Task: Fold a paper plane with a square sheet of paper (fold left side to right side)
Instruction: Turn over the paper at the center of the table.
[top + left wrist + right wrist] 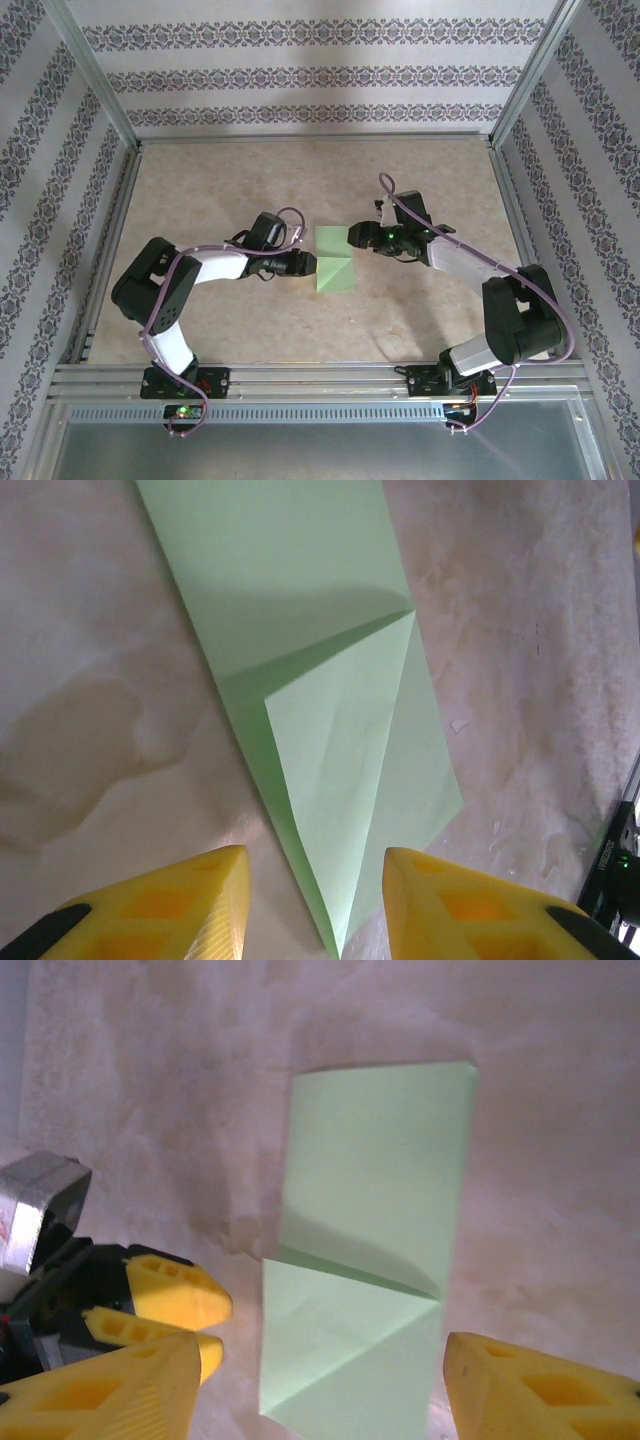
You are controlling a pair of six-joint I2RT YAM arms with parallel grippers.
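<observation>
Paper (333,262) between left claw (306,264), right claw (357,236)

Nothing in these views can be read: no writing, label, brand, number or sign, except the small white lettering on the right arm's black camera housing. The thin, light green folded sheet of paper (333,262) near the middle of the beige marbled table (200,190) is plain on every face that shows. The pale striped wallpaper (300,78) beyond the table's far edge carries bands of dark floral ornament, not letters.
</observation>
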